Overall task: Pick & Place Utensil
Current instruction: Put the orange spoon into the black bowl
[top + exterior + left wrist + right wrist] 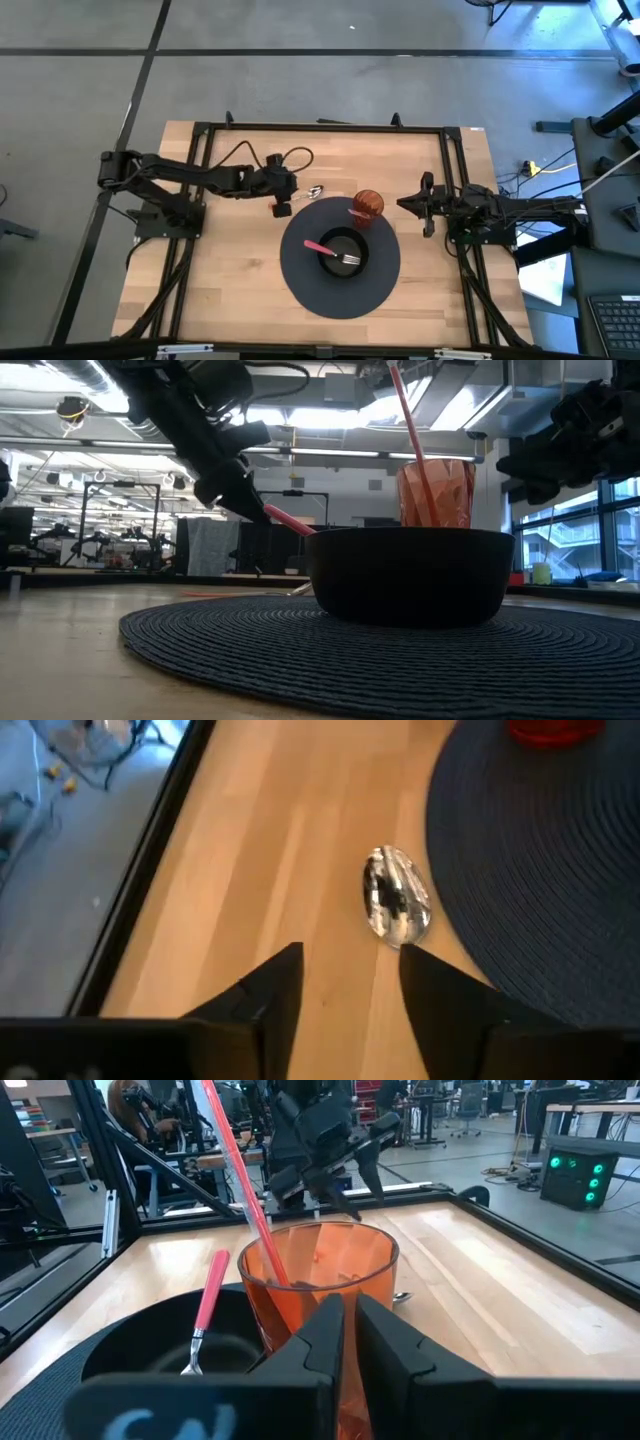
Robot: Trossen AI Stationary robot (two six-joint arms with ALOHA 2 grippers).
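The left gripper hangs above the pale wooden table, just off the 10 o'clock edge of the round dark woven placemat, with its fingers spread apart and nothing between them. Directly ahead of it lies the shiny metal spoon, bowl up on the bare wood, touching or nearly touching the mat's rim.

To take the spoon well, I judge the gripper should descend squarely so one finger lands on each side of the bowl or neck, then close low against the wood — the metal is thin and flat, so a high pinch would likely skate off. The mat's raised edge beside it could block the finger on that side, so nudging the approach toward the handle may help; the handle itself is hidden from the wrist camera.

The spoon looks polished and mirror-bright, its oval bowl catching reflections. At the mat's centre sits a black round bowl already holding a pink-handled fork, with an orange translucent plastic cup at its 1 o'clock. The right gripper waits at 2 o'clock, fingers close together and empty.
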